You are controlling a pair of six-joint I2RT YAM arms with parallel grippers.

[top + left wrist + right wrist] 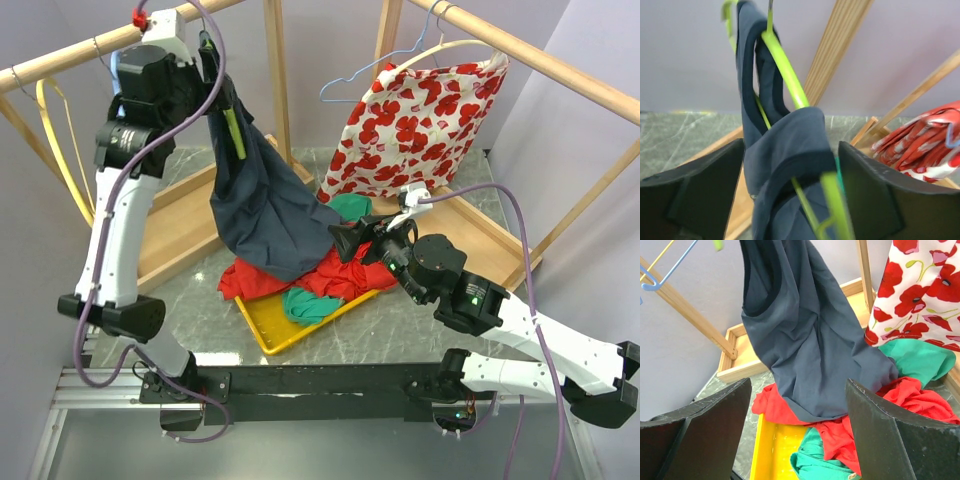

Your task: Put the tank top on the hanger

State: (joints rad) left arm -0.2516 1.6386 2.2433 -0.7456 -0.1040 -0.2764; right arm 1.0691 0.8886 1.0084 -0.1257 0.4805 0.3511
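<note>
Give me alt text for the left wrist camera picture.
A navy tank top hangs draped over a lime-green hanger, between the left gripper's spread black fingers. Wooden rack poles and a red-and-white floral cloth show behind.

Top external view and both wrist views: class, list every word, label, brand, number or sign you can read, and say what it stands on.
No readable text shows in any view.
tank top: no print or label shows.
hanger: plain, no marking.
poppy-print cloth: red flowers only, no letters.
green garment: a small pale patch at its lower edge, too small to read.
</note>
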